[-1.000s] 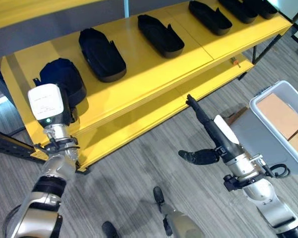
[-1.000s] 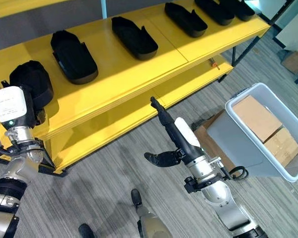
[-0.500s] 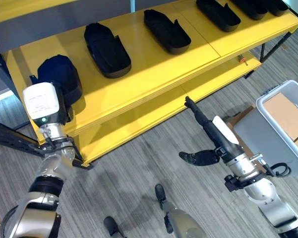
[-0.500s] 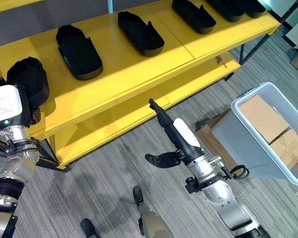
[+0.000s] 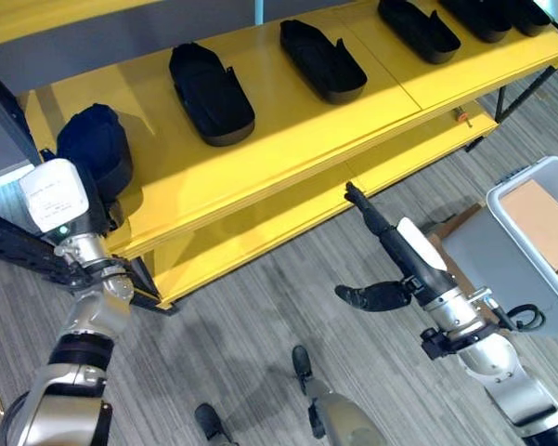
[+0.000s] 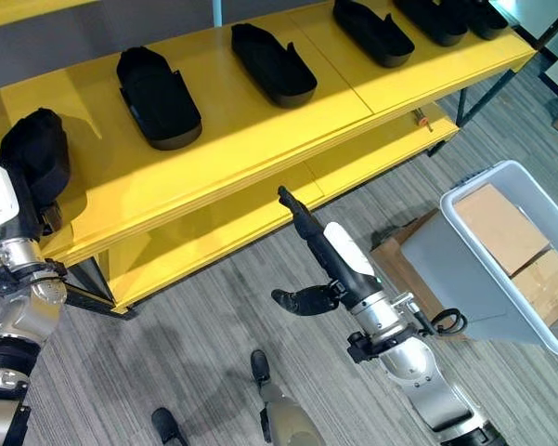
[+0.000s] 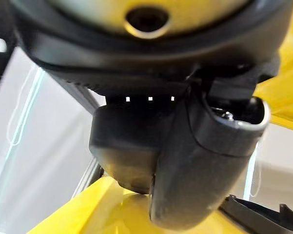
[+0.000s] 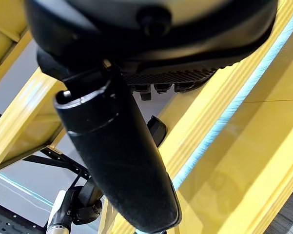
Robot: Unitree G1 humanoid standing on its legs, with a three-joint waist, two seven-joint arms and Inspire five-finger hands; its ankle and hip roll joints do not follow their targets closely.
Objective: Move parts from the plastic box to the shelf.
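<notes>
Yellow shelf (image 5: 288,139) — black parts (image 5: 211,81) on top.

Both eye views look down from the head, well above the shelf (image 5: 288,149), sharing it. Both wrist views face it from very near.

The light is bright and even from above me. A paler band of glare crosses the yellow shelf (image 5: 288,139), and the dark parts (image 5: 211,91) on it cast short soft shadows. My right hand (image 5: 390,269) lays a faint shadow on the grey floor (image 5: 241,325). In my wrist views my own hands sit blurred, too close to focus.
</notes>
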